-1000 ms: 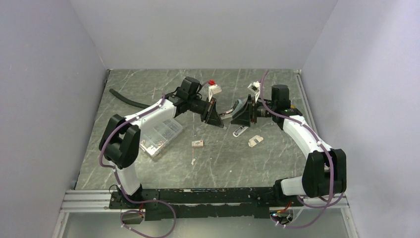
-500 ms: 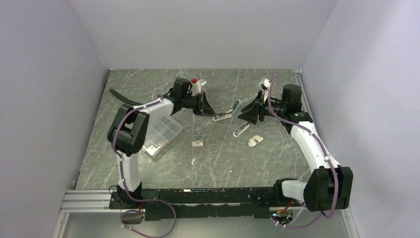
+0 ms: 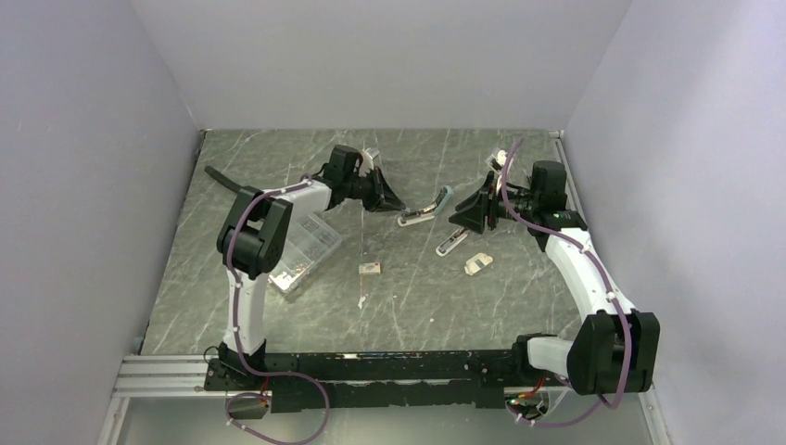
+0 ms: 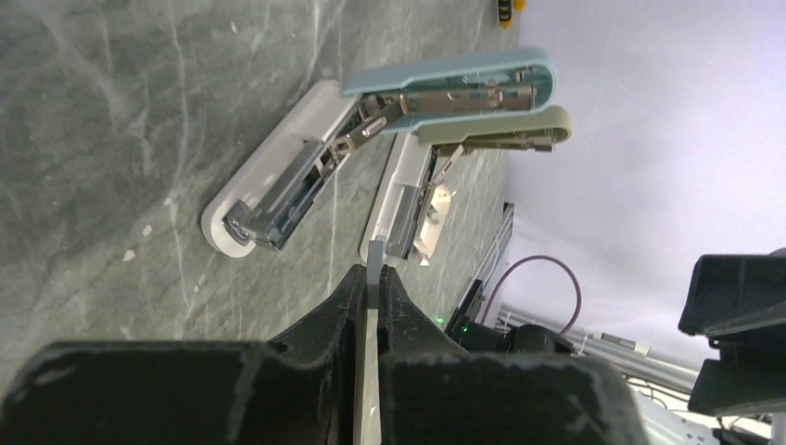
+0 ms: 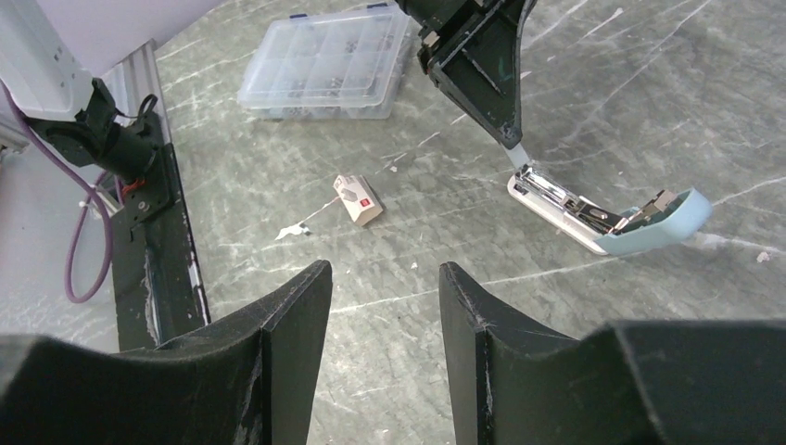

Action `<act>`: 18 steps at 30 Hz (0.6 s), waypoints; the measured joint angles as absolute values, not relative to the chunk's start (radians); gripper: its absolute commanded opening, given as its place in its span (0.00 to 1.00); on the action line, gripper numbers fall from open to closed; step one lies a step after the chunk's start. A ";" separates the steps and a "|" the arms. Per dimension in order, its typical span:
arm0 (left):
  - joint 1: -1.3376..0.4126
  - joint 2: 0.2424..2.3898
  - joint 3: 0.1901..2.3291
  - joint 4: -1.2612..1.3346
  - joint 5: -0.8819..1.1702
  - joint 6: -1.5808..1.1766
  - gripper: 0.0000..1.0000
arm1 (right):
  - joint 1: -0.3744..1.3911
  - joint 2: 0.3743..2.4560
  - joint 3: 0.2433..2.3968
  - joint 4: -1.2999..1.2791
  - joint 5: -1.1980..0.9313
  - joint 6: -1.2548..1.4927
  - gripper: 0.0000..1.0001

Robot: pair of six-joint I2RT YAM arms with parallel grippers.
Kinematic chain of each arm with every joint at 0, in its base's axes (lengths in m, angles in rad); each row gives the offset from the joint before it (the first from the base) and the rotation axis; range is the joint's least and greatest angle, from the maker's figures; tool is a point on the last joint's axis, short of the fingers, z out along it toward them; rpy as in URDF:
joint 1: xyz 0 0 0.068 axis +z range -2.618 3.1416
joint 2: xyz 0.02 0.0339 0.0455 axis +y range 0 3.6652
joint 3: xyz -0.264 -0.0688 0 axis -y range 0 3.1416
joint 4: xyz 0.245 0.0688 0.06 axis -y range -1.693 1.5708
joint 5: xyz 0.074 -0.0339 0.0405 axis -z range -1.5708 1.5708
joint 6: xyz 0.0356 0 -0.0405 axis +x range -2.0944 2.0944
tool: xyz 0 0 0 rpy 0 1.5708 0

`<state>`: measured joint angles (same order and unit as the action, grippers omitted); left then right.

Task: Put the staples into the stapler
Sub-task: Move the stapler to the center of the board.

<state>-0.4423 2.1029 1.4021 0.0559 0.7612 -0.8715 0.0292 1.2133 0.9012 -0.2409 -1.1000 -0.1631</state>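
Marble table (image 3: 417, 306) bears open blue stapler (image 4: 363, 132); left hand (image 4: 373, 278) pinches staple strip (image 4: 370, 371).

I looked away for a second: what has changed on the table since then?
Both arms drew apart. The left gripper, shut on a staple strip, pulled back left and away; the open right gripper backed off to the right. The blue stapler, green stapler, staple box and clear case stayed put.

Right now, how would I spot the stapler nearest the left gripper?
On the far half of the marble table lie two opened staplers. Yours is at the tip of the left gripper, which pinches a staple strip: the light-blue-lidded stapler, not the olive-lidded stapler beside it.
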 measured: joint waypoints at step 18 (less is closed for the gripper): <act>-0.425 2.188 1.493 -0.066 0.708 -0.963 0.03 | 0.028 1.217 0.889 -0.244 -1.079 -0.177 0.49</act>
<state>-0.4248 2.1876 1.4929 -0.0658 0.7082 -0.9634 0.0277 1.2175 0.8886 -0.2436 -1.0794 -0.1772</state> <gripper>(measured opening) 0.096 0.494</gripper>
